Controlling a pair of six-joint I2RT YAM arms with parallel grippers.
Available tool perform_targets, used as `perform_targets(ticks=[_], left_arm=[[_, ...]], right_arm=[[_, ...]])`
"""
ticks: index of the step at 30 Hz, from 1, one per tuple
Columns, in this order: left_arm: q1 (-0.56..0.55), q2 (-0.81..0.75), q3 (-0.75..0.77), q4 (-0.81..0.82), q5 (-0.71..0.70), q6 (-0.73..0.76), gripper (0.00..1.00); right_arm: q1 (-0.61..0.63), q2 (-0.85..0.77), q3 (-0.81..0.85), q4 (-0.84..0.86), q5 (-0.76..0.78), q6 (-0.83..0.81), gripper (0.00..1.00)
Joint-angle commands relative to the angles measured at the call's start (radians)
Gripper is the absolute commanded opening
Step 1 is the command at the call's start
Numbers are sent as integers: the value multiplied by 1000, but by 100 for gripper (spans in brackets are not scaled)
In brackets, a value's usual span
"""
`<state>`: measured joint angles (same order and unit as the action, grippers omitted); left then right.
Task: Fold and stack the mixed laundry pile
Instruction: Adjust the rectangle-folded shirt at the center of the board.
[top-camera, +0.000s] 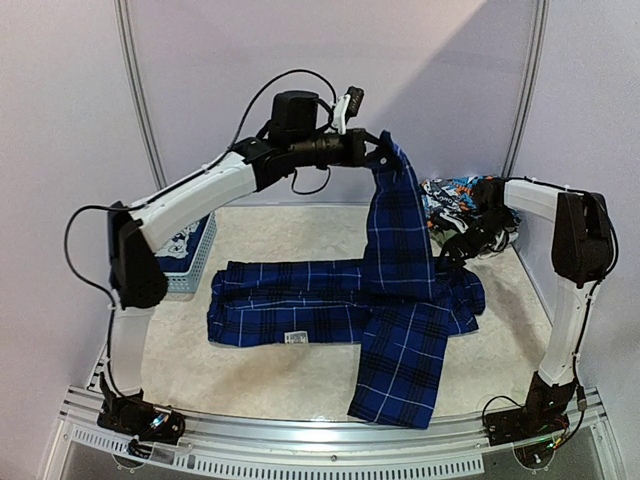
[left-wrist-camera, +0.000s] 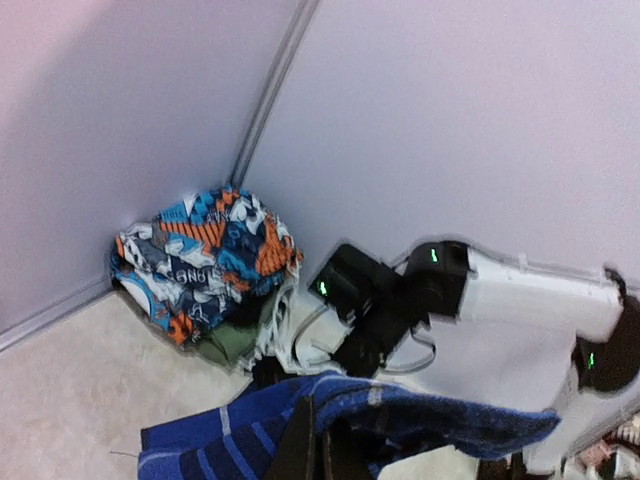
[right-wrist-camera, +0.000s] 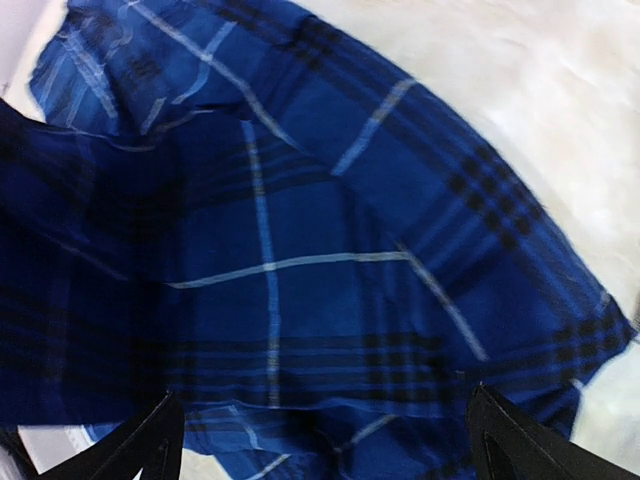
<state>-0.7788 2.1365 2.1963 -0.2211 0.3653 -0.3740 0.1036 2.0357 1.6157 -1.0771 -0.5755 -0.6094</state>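
The blue-and-black plaid shirt lies spread on the table, one sleeve reaching toward the front edge. My left gripper is raised high at the back and shut on a part of this shirt, which hangs from it as a strip. In the left wrist view the jaws pinch the blue fabric. My right gripper stands open just above the shirt's right edge. Plaid cloth fills the right wrist view, with nothing between the wide-apart fingertips. More of the laundry pile, a bright patterned garment, sits at the back right corner.
A light-blue slotted basket stands at the left, partly behind the left arm. The right arm reaches in front of the back wall. Pale table surface shows beside the shirt. A green garment lies under the patterned one.
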Motion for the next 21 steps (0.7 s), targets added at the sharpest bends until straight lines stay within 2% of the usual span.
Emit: perform_targets(ticks=[1, 2, 4, 6, 8, 10, 15, 18, 21], left_arm=[[116, 285, 317, 107, -102, -449, 0], [140, 343, 391, 94, -92, -498, 0], [191, 349, 387, -13, -110, -573, 0], [219, 244, 168, -49, -135, -563, 0], [223, 107, -78, -11, -178, -511, 0], [219, 1, -240, -12, -208, -479, 0], [225, -144, -411, -163, -263, -412, 0], [226, -189, -483, -174, -192, -432, 0], [225, -214, -585, -116, -94, -540, 0]], right_arm=[[-15, 10, 21, 89, 149, 122, 99], [-25, 12, 26, 99, 169, 153, 99], [-45, 11, 35, 107, 185, 198, 99], [-51, -1, 35, 93, 157, 207, 99], [-51, -16, 24, 82, 119, 187, 99], [-50, -31, 13, 74, 88, 170, 99], [-40, -39, -3, 41, -3, 126, 99], [-19, -37, -7, 6, -34, 83, 99], [20, -34, -26, -3, -48, 48, 99]])
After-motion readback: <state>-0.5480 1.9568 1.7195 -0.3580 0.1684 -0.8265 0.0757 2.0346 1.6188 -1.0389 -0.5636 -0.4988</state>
